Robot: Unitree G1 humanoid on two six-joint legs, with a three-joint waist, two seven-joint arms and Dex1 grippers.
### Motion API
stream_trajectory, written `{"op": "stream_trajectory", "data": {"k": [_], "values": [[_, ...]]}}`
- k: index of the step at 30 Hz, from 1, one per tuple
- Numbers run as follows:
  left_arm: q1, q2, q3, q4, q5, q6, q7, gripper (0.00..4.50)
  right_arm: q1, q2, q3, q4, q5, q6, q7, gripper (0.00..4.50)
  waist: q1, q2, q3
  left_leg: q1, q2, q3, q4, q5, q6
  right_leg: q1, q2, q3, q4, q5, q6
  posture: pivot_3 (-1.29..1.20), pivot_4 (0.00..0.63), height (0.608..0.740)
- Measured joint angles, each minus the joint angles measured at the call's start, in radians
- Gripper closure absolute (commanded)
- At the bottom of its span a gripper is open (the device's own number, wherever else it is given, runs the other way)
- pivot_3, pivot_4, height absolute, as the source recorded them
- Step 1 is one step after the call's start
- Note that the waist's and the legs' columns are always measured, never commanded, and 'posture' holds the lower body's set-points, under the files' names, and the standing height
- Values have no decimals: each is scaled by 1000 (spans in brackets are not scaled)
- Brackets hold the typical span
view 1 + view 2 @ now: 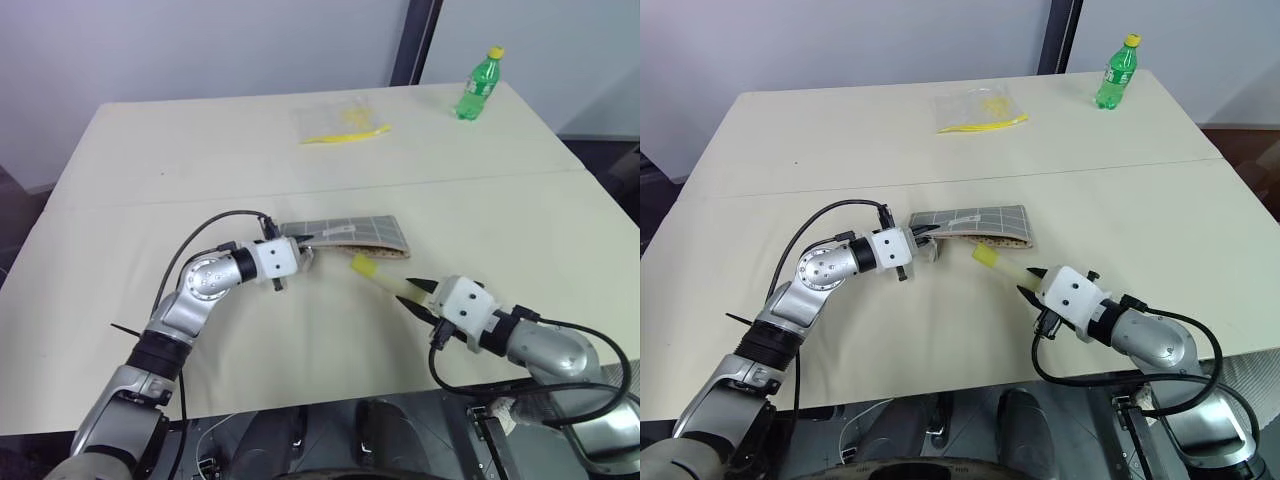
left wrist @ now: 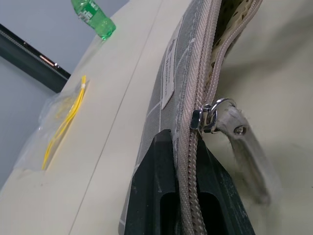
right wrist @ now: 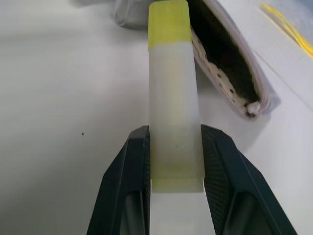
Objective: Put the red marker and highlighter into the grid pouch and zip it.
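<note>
Grid pouch: the flat rectangular grey fabric grid pouch (image 1: 350,233) with white grid lines and a small white label is lying near the middle of the cream table (image 1: 150,160), its zipper standing open along one long edge so the dark, dotted lining is showing.
Pouch contents: nothing can be made out inside the opening from these views.
Left gripper: the left gripper (image 2: 188,196) is pinching the near end of the pouch, its two black fingers (image 2: 156,186) clenched on the fabric edge with the zipper tape running between them.
Zipper pull: the metal slider and its pale pull tab (image 2: 230,125) are sitting just beyond the left fingertips, the tab hanging off to one side.
Highlighter: the short, chunky pale-yellow translucent highlighter (image 3: 172,93) is being held off the table by the right gripper (image 1: 417,294), its brighter yellow end pointing toward the open mouth of the pouch and sitting just beside it, not yet inside.
Right gripper: its black fingers (image 3: 128,166) are grasping the highlighter's rear end from both sides.
Clear bag: a clear plastic bag (image 1: 340,120) with a yellow zip seal along one edge is lying toward the far side of the table, well apart from the pouch.
Bottle: a green plastic bottle (image 1: 478,85) with a yellow cap is standing upright near the far right corner.
</note>
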Motion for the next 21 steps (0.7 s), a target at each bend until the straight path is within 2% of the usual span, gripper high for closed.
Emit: {"op": "stream_trajectory", "data": {"k": [5,13,18,21], "values": [[9,0,-5,-8,1,0,0,4500,-28,20,-19,0,41,88,-19,3621,0,0,0,0,0,0,0,0,0,0,0,0,0,0,0,0,150,740],[11,4,-12,-11,22,-11,0,4500,-92,-18,14,44,1,153,-29,3621,-1,0,0,0,0,0,0,0,0,0,0,0,0,0,0,0,150,740],[4,19,-44,-10,67,-50,0,4500,-228,-25,89,46,-10,263,-27,3621,-1,0,0,0,0,1,0,0,0,-1,0,0,0,0,0,0,150,740],[-9,18,-47,4,78,-60,-2,4500,-311,-23,186,50,-44,317,-23,3621,0,0,0,0,0,1,0,0,0,-2,0,0,0,0,0,0,150,740]]}}
